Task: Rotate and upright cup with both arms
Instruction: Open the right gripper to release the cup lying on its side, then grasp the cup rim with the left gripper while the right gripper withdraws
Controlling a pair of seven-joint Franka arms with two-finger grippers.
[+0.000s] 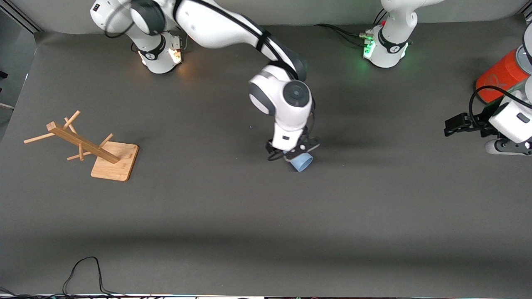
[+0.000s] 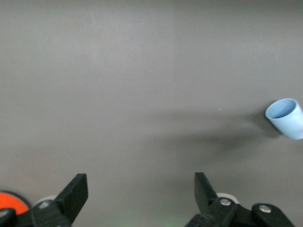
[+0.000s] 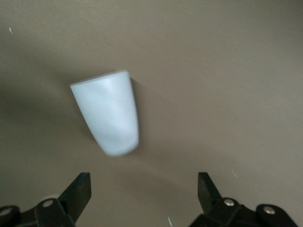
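Pale-blue cup (image 1: pixel 301 161) lying on its side mid-worktop (image 1: pixel 232 216), rim pointing to the lower right in the front view. Right gripper (image 1: pixel 296 150) hovering right over it, jaws spread apart, not touching the cup. Left gripper (image 1: pixel 451 124) waiting at its own end of the worktop near the orange cylinder (image 1: pixel 498 77), jaws also standing open.

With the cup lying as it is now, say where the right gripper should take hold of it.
Grip the pale-blue cup across its tapered side wall, mid-body, coming down from above. It lies on its side on the table, so the round wall faces up. The right gripper hangs open over it. The left gripper waits.
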